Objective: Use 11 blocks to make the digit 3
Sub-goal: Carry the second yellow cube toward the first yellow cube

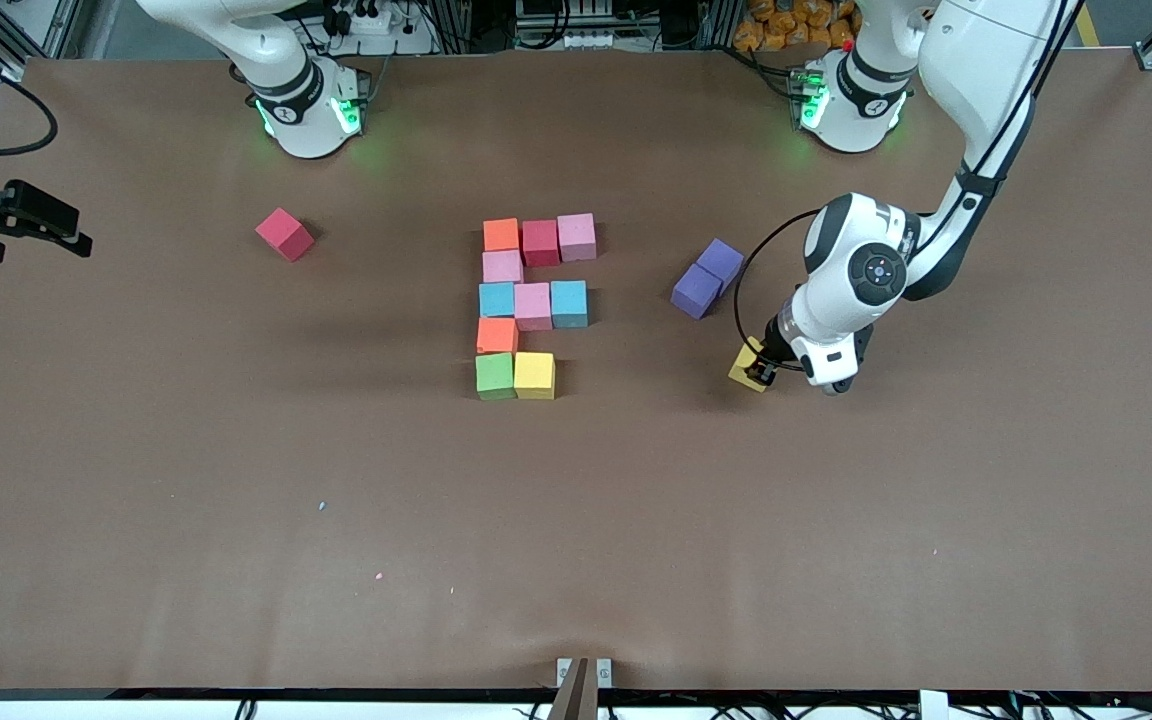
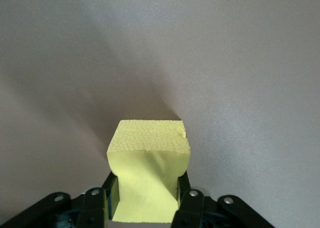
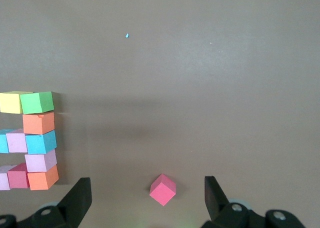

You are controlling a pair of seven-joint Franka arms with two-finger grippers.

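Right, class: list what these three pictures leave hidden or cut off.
- Front view: the left end effector and its wrist cover most of the yellow block it has shut on.
- Left wrist view: the block's squeezed sides sit between the fingers.
- Right wrist view: the figure's blocks are cut off at the edge.

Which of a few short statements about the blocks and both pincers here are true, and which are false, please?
1. The left pincer is shut on a yellow block. True.
2. The right pincer holds the loose pink block. False: it is open, above that block.
3. The two purple cubes are part of the figure. False: they lie apart, toward the left arm's end.
4. A green block touches a yellow one. True.
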